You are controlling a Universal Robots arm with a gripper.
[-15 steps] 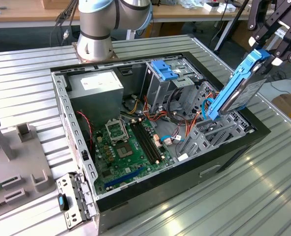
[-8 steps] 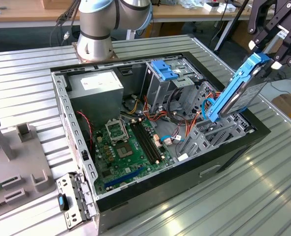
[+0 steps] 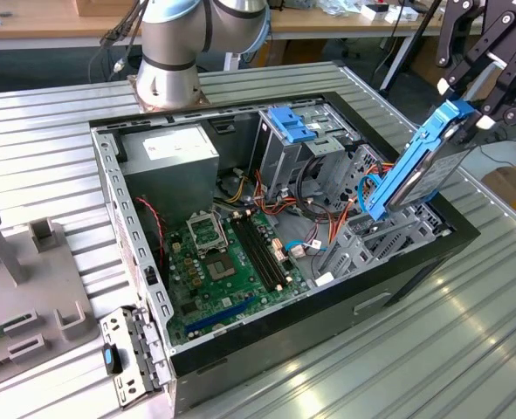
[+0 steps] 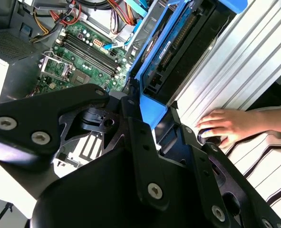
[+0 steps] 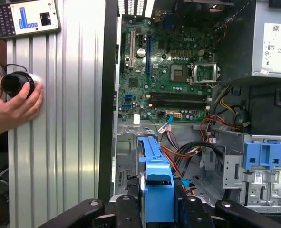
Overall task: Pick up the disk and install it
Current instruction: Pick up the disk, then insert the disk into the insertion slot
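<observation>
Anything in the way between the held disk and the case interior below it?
Possibly. The gripper clamps the disk, tilted over the case's edge. Orange and black cables lie loose beside the grey bracket under it and might snag. Nothing else visible.

Open computer case (image 3: 111,229) laid on the ribbed metal table (image 3: 432,367), green motherboard (image 3: 231,262) seen inside it, grey power-supply box (image 3: 170,157) fitted in one corner, blue-topped drive cage (image 3: 285,131) mounted near it

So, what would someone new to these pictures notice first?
The gripper holds the disk in its bright blue carrier, tilted, above the open computer case at the exterior view's right. Inside lies a green motherboard. In the first wrist view a person's hand rests on a black knob beside the case.
</observation>
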